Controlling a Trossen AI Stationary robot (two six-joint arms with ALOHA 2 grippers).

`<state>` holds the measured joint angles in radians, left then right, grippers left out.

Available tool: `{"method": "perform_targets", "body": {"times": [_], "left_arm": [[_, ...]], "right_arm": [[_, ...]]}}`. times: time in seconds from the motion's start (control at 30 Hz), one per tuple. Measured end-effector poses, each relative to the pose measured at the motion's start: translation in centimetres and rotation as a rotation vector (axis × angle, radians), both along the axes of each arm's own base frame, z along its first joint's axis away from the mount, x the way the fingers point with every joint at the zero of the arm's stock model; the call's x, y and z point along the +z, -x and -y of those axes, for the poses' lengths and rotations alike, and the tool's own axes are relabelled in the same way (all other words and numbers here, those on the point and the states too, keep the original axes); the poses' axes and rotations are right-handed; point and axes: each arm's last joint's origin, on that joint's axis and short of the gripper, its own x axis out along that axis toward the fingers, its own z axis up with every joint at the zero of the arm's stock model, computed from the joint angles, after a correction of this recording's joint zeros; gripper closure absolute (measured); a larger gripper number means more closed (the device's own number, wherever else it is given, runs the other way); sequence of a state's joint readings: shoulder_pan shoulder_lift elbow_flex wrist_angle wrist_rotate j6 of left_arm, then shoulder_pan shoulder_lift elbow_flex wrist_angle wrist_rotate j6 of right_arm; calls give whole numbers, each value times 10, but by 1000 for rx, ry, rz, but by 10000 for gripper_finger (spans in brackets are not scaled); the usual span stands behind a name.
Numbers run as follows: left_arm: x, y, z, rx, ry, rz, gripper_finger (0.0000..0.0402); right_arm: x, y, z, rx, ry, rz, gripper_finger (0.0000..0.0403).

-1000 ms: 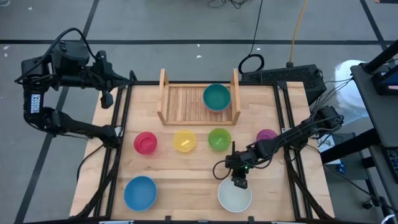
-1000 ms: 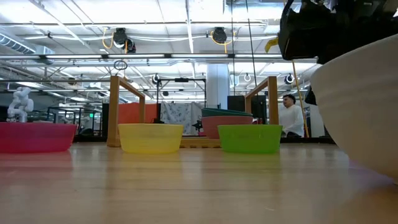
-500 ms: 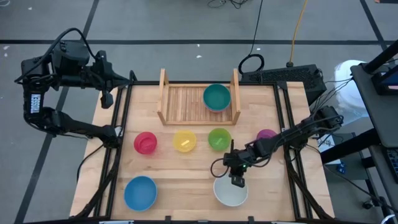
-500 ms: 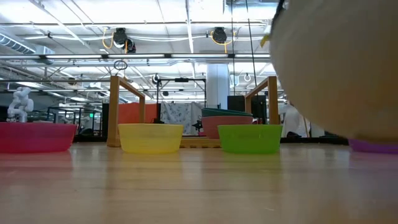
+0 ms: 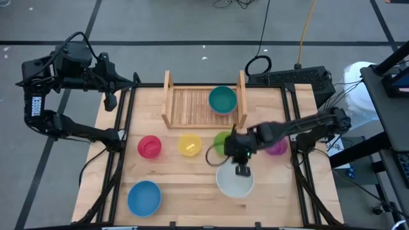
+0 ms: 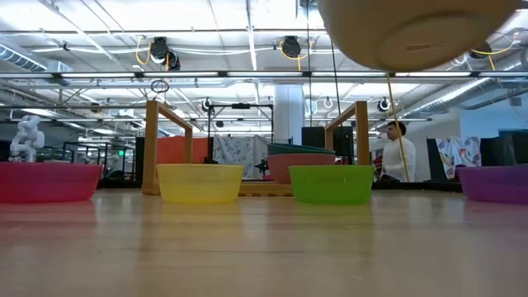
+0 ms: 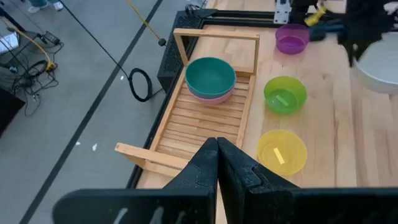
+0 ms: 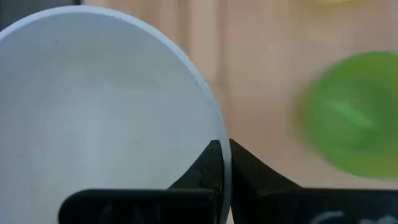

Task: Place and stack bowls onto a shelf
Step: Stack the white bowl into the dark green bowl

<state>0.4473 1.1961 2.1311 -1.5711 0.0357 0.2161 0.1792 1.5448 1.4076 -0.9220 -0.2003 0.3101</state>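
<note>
High view: the right gripper (image 5: 241,170) is pinched on the rim of the white bowl (image 5: 235,183), which is carried over the plywood tabletop (image 5: 192,185), on the near side of the shelf (image 5: 192,105) and just beside the light green bowl (image 5: 223,142). The left gripper (image 5: 110,101) is parked off the table's far left corner, fingers pressed together on nothing. A teal bowl (image 5: 223,99) is seen in the shelf's right half. Pink (image 5: 149,146), yellow (image 5: 190,144), light green and purple (image 5: 277,145) bowls are set in a row before the shelf; a blue bowl (image 5: 144,197) lies nearer the front edge. Grey floor and cables surround the table.

Low view: the white bowl (image 6: 412,33) is shown raised clear of the wood. Behind the shelf, a hall with ceiling beams, lamps and a person (image 6: 398,153) is visible.

Left wrist view: the teal bowl (image 7: 210,74) is seen stacked on a pink-red bowl (image 7: 214,97) inside the shelf (image 7: 199,124).

Right wrist view: the white bowl's rim (image 8: 214,134) is clamped between the fingers (image 8: 211,163).
</note>
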Motion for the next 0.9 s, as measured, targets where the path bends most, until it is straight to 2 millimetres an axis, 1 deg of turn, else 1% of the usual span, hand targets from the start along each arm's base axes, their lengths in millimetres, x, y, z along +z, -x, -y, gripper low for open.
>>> {"method": "perform_targets", "body": {"times": [0.13, 0.27, 0.37, 0.43, 0.53, 0.63, 0.77, 0.83, 0.9], "left_arm": [[0, 0, 0, 8, 8, 3, 394], [0, 0, 0, 6, -8, -4, 394], [0, 0, 0, -7, -24, -11, 394], [0, 0, 0, -14, -34, -16, 394], [0, 0, 0, -28, -52, -23, 394], [0, 0, 0, -43, -73, -32, 394], [0, 0, 0, -43, -74, -33, 394], [0, 0, 0, -44, -74, -33, 394], [0, 0, 0, -40, -69, -31, 394]], "right_arm": [[33, 0, 33, -45, 106, 14, 402], [62, 1, 70, -108, 144, 76, 402], [78, 3, 100, -163, 159, 139, 403], [85, 4, 121, -224, 177, 172, 403], [92, 9, 149, -286, 197, 200, 403], [95, 11, 173, -337, 175, 247, 403], [94, 11, 198, -345, 183, 301, 403], [92, 14, 209, -345, 190, 300, 403], [89, 11, 220, -343, 192, 325, 403]]}}
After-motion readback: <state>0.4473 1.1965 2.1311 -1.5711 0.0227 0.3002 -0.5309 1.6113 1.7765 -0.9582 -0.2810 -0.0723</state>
